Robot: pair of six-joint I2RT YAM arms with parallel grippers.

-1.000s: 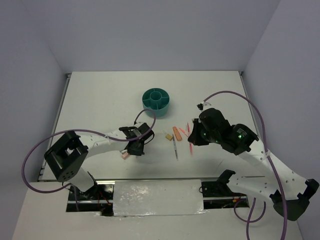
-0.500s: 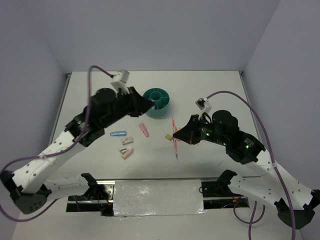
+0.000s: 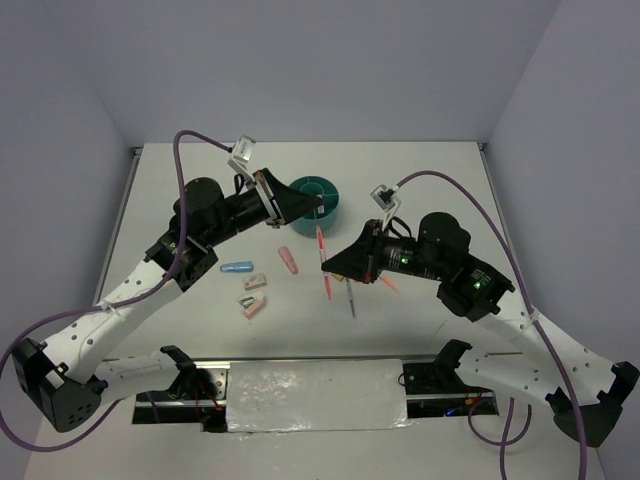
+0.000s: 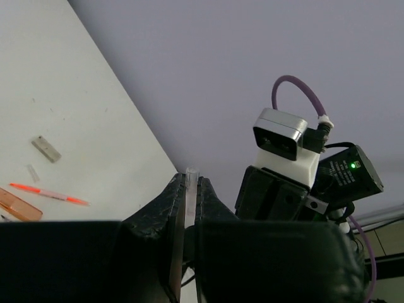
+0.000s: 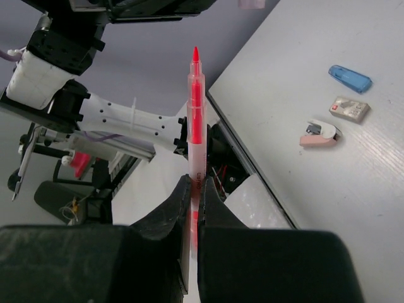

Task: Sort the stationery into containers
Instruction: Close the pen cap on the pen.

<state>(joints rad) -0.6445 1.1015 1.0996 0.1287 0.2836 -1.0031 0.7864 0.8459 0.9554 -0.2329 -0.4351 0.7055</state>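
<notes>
Pink and red, the felt-tip pen (image 5: 195, 120) stands clamped between the closed fingers of the right gripper (image 5: 192, 189). Its tip points away from the wrist, and it is lifted clear of the table (image 3: 430, 170). The left gripper (image 4: 187, 199) is likewise shut, pinching a small pale piece (image 4: 189, 180) that pokes out just past its fingertips. From above, the teal tub (image 3: 335, 208) lies right under and just ahead of the left gripper's fingertips. It sits near the right gripper, off to the side of its tip.

The step in hand looks like delivery: one pen and one small pale piece carried, neither yet dropped. Next, the left likely has to settle over one compartment and open. The right would do well to wait for room, since both arms crowd the tub. Ahead of and below the right gripper lie a light-blue capsule (image 5: 349, 77), a grey block (image 5: 349, 108) and a pink-white block (image 5: 320, 132), unsorted.
</notes>
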